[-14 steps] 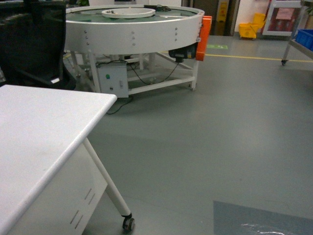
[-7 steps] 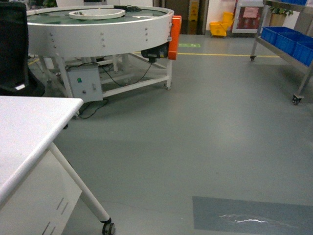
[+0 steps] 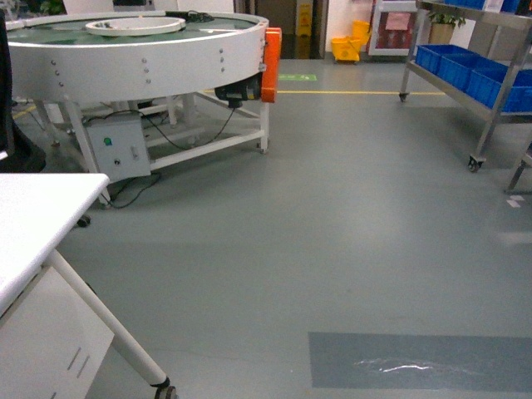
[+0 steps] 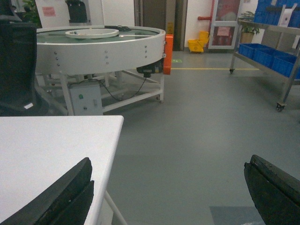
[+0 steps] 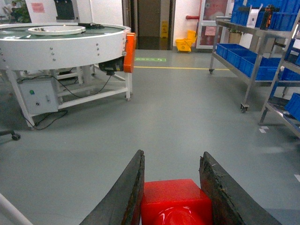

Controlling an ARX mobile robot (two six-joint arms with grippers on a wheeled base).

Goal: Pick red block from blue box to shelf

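Right claw [image 5: 171, 187] grips red block [image 5: 174, 201].

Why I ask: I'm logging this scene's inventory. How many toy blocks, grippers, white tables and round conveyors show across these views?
red block: 1
grippers: 2, the left gripper and the right gripper
white table: 1
round conveyor: 1
total: 5

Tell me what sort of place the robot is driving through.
Probably a factory or warehouse-style test floor. A large round conveyor table on a white frame stands at left, steel wheeled racks hold blue crates at right, and yellow line marking runs across the grey floor.
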